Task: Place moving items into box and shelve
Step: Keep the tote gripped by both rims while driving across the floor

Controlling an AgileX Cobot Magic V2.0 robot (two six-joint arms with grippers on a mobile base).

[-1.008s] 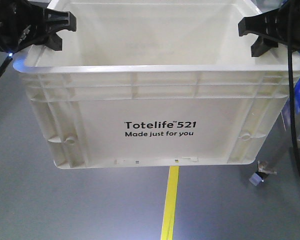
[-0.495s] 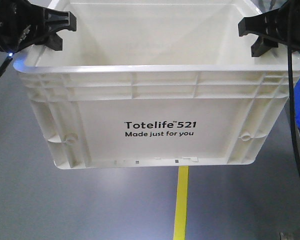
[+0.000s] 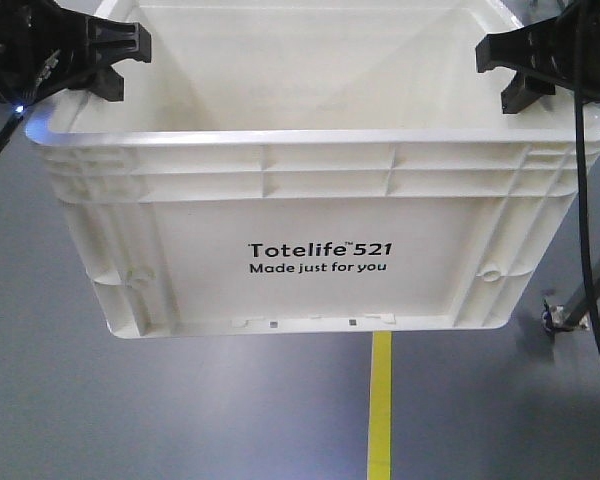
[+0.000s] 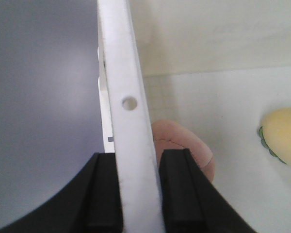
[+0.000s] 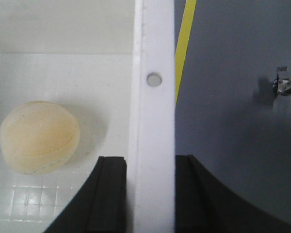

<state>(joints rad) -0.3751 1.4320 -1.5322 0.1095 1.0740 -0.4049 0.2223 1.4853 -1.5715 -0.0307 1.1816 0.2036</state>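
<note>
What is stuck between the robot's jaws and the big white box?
Nothing visible. The left gripper and right gripper each have their jaws closed on the rim of the box, one jaw inside, one outside. No shelf shows, so the way there cannot be judged.

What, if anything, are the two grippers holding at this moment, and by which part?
The white box: the left gripper clamps its left rim, the right gripper its right rim, fingers either side.
</note>
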